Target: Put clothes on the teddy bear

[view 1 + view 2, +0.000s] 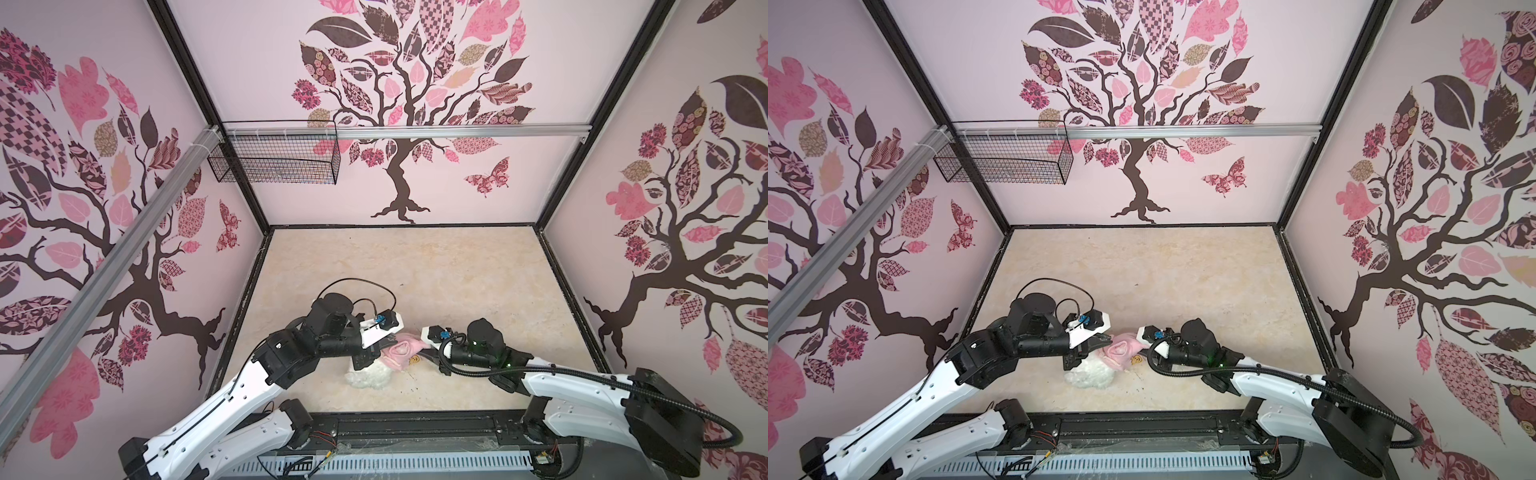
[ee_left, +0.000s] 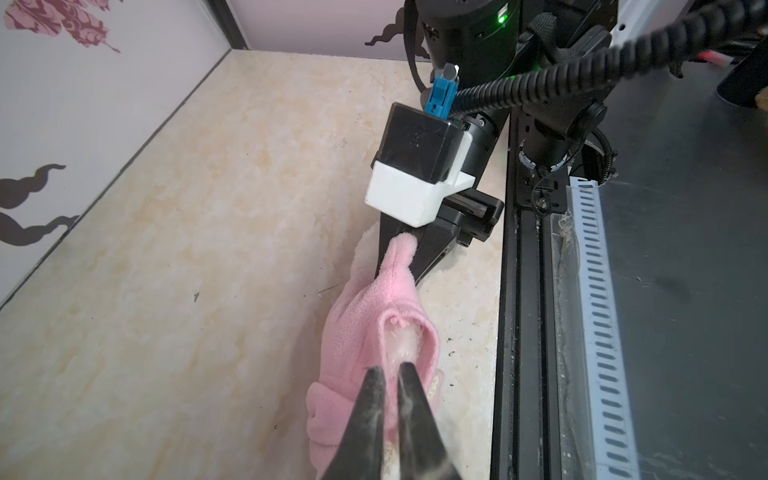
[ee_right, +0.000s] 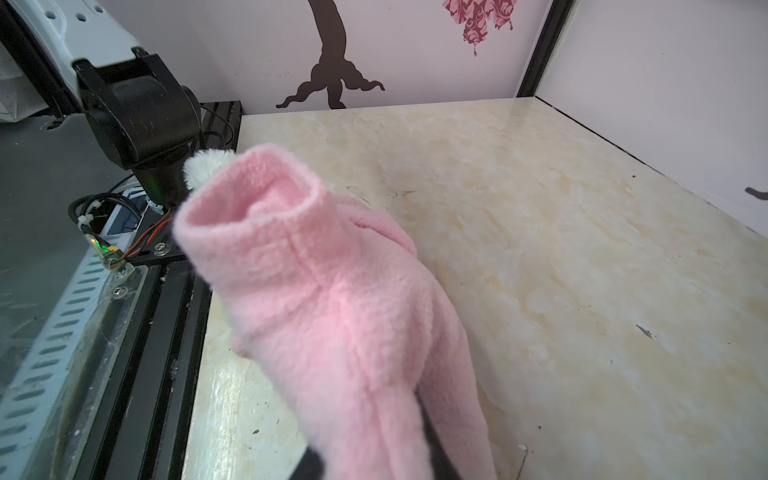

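Observation:
The teddy bear [image 1: 368,377] lies near the table's front edge, its white fur showing below a small pink shirt [image 1: 401,351] in both top views. The shirt is stretched between my two grippers. My left gripper [image 2: 390,368] is shut, its tips pinching the shirt's hem [image 2: 365,332], where white fur [image 2: 401,349] shows inside the opening. My right gripper [image 2: 399,270] is partly open around the far end of the shirt. In the right wrist view the pink shirt [image 3: 332,291] drapes over and hides most of the right gripper [image 3: 374,449], and a white furry nub [image 3: 203,166] pokes out behind it.
A black wire basket [image 1: 274,158] hangs on the back wall rail. The black base rail [image 1: 415,424] runs along the table's front edge close to the bear. Patterned walls close off the left, back and right sides. The marble tabletop [image 1: 415,270] stretches behind the arms.

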`<state>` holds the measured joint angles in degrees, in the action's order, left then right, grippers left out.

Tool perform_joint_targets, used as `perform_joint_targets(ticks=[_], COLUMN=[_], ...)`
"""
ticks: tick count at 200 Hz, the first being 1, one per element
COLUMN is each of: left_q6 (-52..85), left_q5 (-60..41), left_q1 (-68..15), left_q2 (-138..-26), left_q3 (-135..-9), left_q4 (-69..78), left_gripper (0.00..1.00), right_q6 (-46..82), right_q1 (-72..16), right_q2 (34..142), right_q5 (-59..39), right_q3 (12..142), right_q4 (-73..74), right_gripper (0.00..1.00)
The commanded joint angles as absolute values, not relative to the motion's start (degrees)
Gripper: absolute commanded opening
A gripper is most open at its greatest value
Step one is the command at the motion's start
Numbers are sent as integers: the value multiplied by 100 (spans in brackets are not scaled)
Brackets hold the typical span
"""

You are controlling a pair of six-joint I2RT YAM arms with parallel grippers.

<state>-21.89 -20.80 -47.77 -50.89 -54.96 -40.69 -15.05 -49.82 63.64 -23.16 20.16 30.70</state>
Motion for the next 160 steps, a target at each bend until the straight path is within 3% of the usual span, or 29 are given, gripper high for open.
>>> perform_joint_targets(ticks=[1,129,160], left_q6=[-2467,-3159,-3237], left_q5=[-1886,-1754,-1648], left_q1=[-4942,-5115,-5122], left_q2=[-5375,-6342,-6480], left_q3=[-5860,-6065,-6056], left_q4=[-4442,-4632,-4656], left_gripper=[6,4,10], right_q6=[-1617,-1377,-1195], right_q1=[-5026,-5027,-5030], right_q2=[6214,6135,6113], right_q5=[-2328,-2509,-2606], right_q3=[2109,2112,2068], right_q4=[3392,3592,3816], right_gripper=[18,17,18])
